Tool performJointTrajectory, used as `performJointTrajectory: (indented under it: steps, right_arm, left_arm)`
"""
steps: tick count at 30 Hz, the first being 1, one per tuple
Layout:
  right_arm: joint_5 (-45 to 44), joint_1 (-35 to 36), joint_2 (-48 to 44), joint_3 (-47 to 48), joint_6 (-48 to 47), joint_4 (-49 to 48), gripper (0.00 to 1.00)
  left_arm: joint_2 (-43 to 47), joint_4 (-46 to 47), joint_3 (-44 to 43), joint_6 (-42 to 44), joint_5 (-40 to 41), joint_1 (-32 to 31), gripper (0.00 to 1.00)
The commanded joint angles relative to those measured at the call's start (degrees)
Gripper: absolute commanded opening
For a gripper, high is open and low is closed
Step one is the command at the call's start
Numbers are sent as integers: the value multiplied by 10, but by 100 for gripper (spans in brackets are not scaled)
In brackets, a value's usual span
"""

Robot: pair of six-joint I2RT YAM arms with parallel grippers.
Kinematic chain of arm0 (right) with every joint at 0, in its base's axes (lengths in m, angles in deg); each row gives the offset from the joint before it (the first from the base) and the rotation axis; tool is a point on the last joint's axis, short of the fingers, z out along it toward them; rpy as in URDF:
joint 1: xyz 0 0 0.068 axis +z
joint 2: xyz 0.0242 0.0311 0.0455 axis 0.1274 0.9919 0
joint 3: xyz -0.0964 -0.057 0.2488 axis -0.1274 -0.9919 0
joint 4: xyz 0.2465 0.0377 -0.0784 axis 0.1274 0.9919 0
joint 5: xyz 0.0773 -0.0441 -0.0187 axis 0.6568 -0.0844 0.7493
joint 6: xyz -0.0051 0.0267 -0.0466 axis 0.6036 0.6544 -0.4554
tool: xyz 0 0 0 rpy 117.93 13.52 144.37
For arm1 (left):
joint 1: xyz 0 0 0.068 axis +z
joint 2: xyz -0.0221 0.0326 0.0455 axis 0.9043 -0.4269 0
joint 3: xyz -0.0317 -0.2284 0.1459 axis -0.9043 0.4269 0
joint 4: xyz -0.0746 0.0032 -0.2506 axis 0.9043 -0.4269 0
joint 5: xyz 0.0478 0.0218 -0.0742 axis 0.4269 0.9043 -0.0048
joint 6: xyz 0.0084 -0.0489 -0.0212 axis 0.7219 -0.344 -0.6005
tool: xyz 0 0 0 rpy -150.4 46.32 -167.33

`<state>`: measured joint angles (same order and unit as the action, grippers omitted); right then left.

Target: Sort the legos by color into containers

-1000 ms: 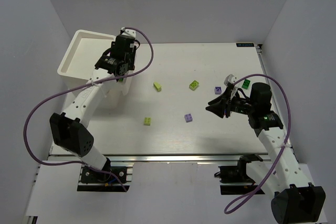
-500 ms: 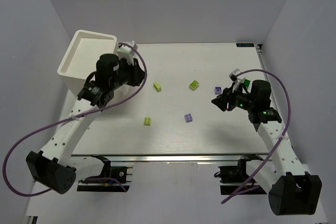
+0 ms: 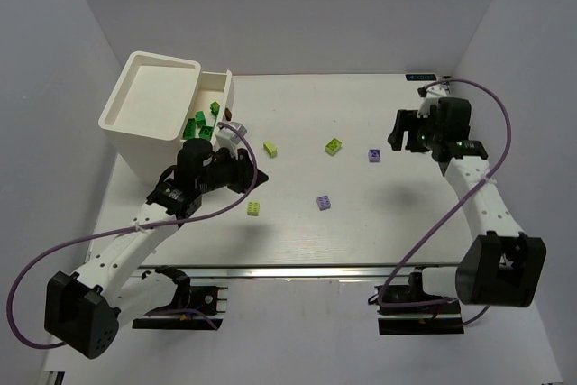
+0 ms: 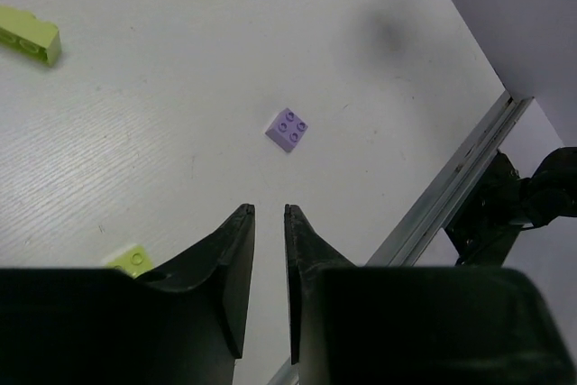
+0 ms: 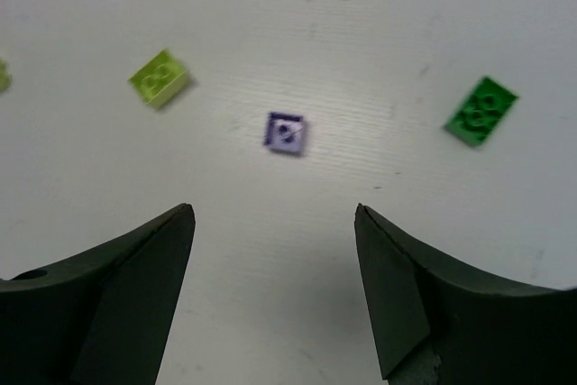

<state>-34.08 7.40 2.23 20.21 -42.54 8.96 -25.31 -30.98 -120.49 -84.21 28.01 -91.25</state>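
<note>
We see the left gripper hanging over the worktop with its fingers drawn almost together, a thin slit between them and nothing in it. Ahead of it in its wrist view lies a lavender brick, apart from the fingertips, and a yellow-green brick peeps out beside one finger.

The right gripper stands spread wide and empty. Beyond its fingertips lies a second lavender brick (a little blurred). To either side of that brick, well apart from it, lie a second yellow-green brick and a dark green brick.

From above, the cream-white box stands at the far left corner. One drawer is pulled out on the side facing the worktop's middle and holds several dark green legos. The left gripper is near that drawer's front. A third yellow-green brick lies on the bare worktop just beyond it, between the two arms.
</note>
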Motion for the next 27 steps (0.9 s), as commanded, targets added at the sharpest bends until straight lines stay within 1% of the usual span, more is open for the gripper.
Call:
performJointTrajectory:
  steps: [1,2,4,5,9,16,21,27]
  right_arm:
    - [-141,-20,68,66,11,53,78]
    - [-152,-24,95,84,7,57,78]
    - [-166,-33,116,95,7,56,79]
    - [-179,-35,146,115,7,57,80]
    - [-191,-46,200,149,7,69,82]
    - [-206,-59,291,204,7,63,82]
    - [-242,-66,372,278,19,79,82]
    - [-238,-72,426,310,13,72,82]
  left_arm:
    - [19,51,25,13,-7,-5,31]
    - [20,58,41,14,-5,-12,31]
    - [22,69,54,15,0,-12,31]
    - [21,66,59,25,5,-22,32]
    - [13,46,50,41,28,-27,33]
    - [22,60,58,35,16,-33,34]
    - [31,75,71,28,13,-38,35]
    - [32,79,74,23,9,-43,35]
